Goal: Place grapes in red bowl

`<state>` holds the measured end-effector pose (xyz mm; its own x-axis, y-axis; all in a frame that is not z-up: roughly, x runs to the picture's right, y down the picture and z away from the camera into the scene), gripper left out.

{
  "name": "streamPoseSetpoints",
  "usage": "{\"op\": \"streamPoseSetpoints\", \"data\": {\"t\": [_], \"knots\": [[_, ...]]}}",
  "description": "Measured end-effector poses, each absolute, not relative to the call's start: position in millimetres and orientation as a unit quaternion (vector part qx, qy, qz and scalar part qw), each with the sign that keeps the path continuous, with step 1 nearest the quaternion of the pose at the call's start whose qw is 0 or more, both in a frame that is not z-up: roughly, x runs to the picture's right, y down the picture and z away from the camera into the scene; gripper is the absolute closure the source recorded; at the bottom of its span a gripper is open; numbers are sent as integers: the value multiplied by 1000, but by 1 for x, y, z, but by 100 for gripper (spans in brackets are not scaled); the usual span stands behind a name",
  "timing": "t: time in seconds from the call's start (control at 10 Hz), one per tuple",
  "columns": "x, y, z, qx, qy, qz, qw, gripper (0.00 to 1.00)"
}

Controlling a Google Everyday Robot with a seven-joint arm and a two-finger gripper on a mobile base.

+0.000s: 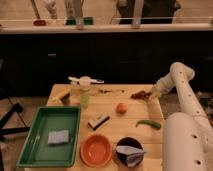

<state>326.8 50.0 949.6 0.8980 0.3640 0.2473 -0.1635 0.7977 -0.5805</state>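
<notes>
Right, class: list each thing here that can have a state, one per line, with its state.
grapes: on the table, far right, not in any bowl
red bowl: upright, empty
dark bowl: upright, holds a grey-blue piece
green tray: holds a sponge
orange fruit: whole, loose on the table
green pepper: lying flat
gripper: low, right beside the grapes
</notes>
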Motion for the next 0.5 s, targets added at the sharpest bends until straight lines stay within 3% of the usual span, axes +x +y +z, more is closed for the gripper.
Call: {"op": "streamPoseSetpoints", "data": {"t": [0.5], "knots": [[318,37,941,-270,-196,136,933,100]]}}
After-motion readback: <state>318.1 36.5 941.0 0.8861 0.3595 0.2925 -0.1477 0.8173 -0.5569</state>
